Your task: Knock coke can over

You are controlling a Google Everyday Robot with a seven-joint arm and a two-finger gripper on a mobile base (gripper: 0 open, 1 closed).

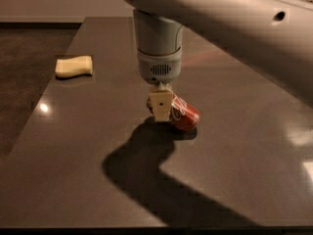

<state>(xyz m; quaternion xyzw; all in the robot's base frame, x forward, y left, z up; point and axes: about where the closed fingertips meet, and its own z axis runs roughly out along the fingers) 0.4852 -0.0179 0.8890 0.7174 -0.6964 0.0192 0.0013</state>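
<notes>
The red coke can (pixel 184 115) with white script lies tipped on its side on the dark table (pixel 234 151), its base end toward the right. My gripper (pixel 161 107) hangs straight down from the grey wrist and sits against the can's left end, hiding the top of the can. The big arm crosses the top of the view from the right.
A pale yellow sponge (pixel 74 66) lies at the table's left edge. The floor drops away beyond that left edge. The white-and-green can is hidden behind my wrist. The arm's shadow covers the table in front of the can.
</notes>
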